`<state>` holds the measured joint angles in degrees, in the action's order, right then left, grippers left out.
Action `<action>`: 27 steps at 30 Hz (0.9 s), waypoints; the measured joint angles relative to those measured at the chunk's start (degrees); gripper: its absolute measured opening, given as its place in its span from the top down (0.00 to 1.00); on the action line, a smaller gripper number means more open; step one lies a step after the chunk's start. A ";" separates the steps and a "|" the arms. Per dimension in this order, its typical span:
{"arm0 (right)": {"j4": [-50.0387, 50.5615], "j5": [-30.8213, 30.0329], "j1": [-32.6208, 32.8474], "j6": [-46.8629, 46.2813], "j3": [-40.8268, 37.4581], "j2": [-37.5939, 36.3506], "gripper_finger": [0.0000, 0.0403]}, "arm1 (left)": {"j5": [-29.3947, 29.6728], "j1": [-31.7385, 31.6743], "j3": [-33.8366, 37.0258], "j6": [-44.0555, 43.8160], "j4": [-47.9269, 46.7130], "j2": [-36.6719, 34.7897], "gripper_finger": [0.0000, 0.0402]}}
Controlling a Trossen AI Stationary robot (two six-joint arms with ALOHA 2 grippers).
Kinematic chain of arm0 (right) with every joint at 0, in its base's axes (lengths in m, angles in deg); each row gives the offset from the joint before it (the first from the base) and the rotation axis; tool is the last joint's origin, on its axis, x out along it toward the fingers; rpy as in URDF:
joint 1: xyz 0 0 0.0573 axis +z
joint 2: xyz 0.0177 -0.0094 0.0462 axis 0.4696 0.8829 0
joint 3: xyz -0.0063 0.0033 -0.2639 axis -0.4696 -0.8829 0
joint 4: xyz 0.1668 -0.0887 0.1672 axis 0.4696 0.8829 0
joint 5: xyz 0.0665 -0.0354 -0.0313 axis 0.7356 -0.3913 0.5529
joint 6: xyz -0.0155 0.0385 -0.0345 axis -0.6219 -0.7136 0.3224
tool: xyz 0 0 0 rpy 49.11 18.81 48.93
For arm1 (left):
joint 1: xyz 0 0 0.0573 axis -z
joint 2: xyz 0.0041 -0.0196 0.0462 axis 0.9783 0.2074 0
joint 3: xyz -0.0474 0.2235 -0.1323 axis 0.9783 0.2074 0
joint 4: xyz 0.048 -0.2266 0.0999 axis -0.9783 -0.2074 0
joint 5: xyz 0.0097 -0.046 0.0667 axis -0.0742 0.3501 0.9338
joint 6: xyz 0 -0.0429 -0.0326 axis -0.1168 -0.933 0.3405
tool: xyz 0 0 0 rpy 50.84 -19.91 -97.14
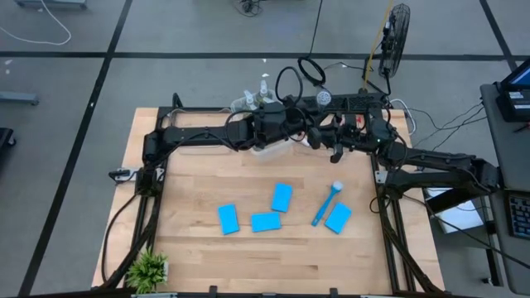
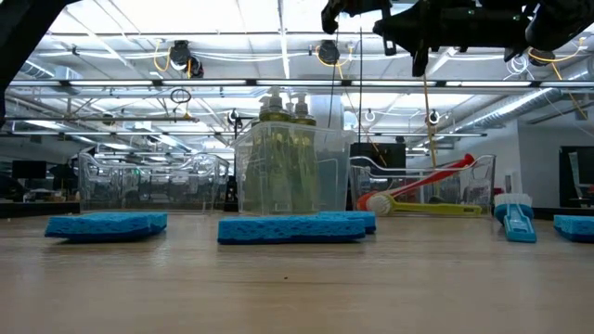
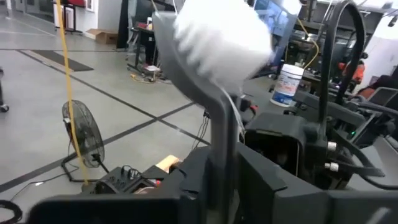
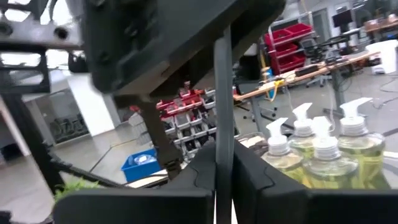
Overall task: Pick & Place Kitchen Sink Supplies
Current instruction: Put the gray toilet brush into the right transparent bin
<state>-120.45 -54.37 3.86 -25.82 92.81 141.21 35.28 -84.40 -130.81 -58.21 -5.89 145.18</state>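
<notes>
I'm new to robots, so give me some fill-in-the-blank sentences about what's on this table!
1. ___ light-blue sponges lie flat on the table.
2. The brush lying among the sponges has a ___ handle.
3. The pump bottles stand inside a clear ___.
4. The left claw and right claw both grip one grey-handled brush with a ___ head.
Missing words: four; blue; tub; white.
</notes>
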 joint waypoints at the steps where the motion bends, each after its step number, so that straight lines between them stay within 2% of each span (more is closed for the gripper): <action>1: 0.04 -0.64 -0.02 0.01 0.00 -0.11 0.97 | 0.10 0.00 0.00 -0.01 -0.09 0.00 0.80; 8: 1.48 -2.04 -1.16 -0.57 0.00 -0.27 0.98 | 0.55 -0.04 0.00 1.22 -1.27 0.00 0.68; 11: 3.93 -2.45 -2.28 -0.69 0.02 -1.20 0.98 | 2.47 0.02 0.00 2.63 -3.08 -0.05 0.64; 18: 17.15 -4.85 -7.89 -0.17 0.02 -6.15 0.98 | 8.27 -0.07 0.00 5.48 -10.96 -2.49 0.53; 23: 27.96 -4.03 -13.15 1.32 0.02 -8.62 0.98 | 10.44 -0.37 -0.02 9.09 -20.11 -4.34 0.45; 27: 35.00 -1.94 -16.44 3.80 0.04 -8.35 0.98 | 11.37 -0.46 0.00 8.45 -28.31 -4.82 0.41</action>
<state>-85.45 -56.32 -12.58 -22.02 92.85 132.86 46.65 -84.86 -130.81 -49.77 -34.19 140.35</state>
